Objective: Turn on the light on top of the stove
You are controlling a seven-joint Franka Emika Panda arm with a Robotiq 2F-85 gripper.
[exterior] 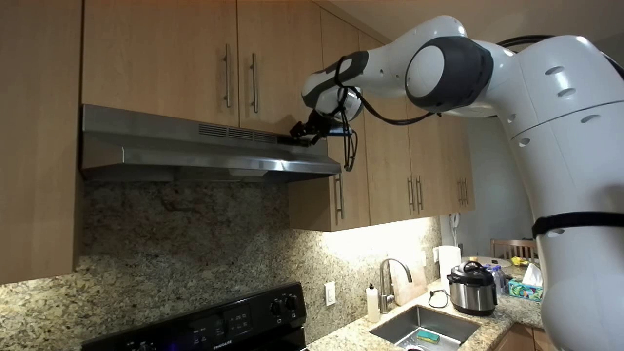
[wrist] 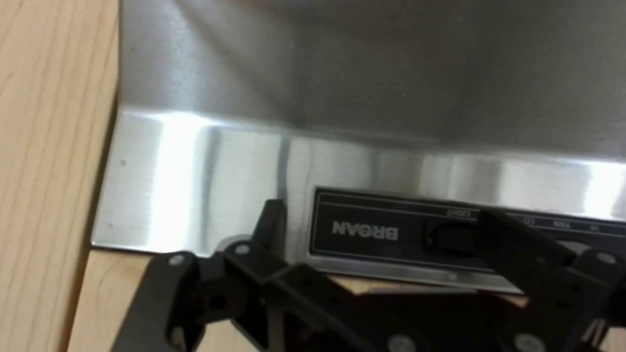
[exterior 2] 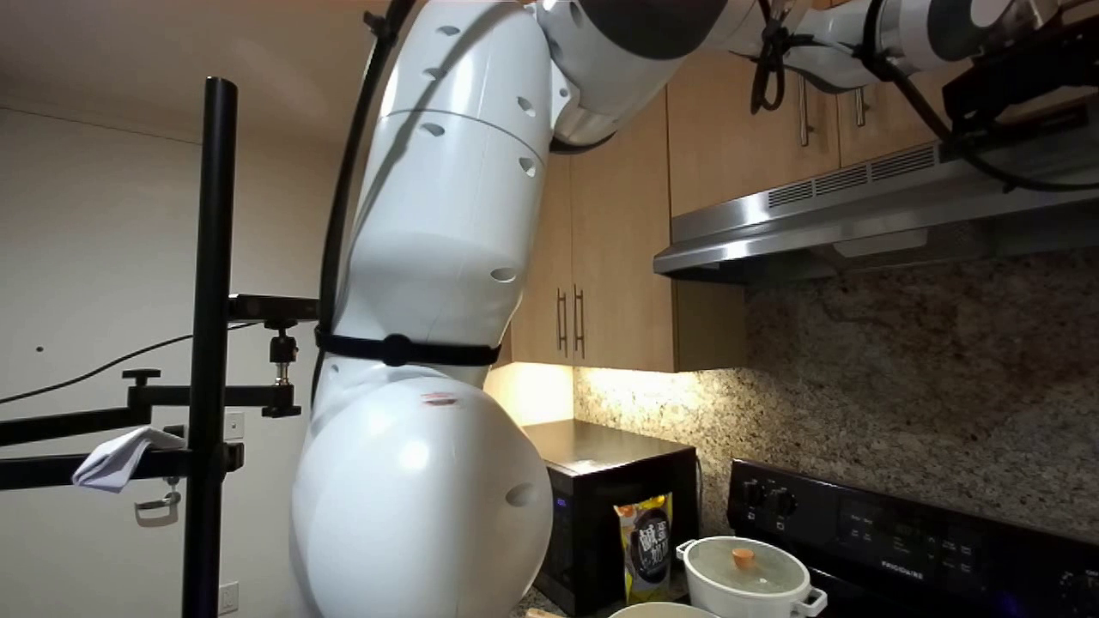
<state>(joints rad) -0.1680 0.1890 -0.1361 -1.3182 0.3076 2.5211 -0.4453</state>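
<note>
1. In an exterior view, the white arm (exterior: 570, 161) reaches in from the right of the frame, its black gripper (exterior: 305, 137) just before the right-hand end of the steel range hood (exterior: 195, 151). Wooden cabinets (exterior: 161, 58) run above and beside the hood. The light (exterior: 247, 172), a pale, dull-looking panel, is set in the hood's underside. Below it stands the black stove (exterior: 263, 312), its knobbed back panel showing. To the right, a sink (exterior: 438, 317) is let into the worktop (exterior: 341, 339), which also carries a soap bottle (exterior: 373, 304) and a pot-shaped cooker (exterior: 472, 287).

2. In an exterior view, the arm fills the middle and bends over to the upper right, where the frame's edge cuts the gripper; how the jaws stand cannot be told here. A white pot (exterior 2: 734, 601) with a glass lid is near the stove's back panel, and a snack bag (exterior 2: 650, 549) stands before a microwave (exterior 2: 601, 446).

3. In the wrist view, the jaws are apart. One tip overlaps the edge of the dark oval switch (wrist: 447, 238) at the upside-down word LIGHT on the black control strip (wrist: 406, 220); whether they touch cannot be told. The other tip is over plain steel, left of the strip.
</note>
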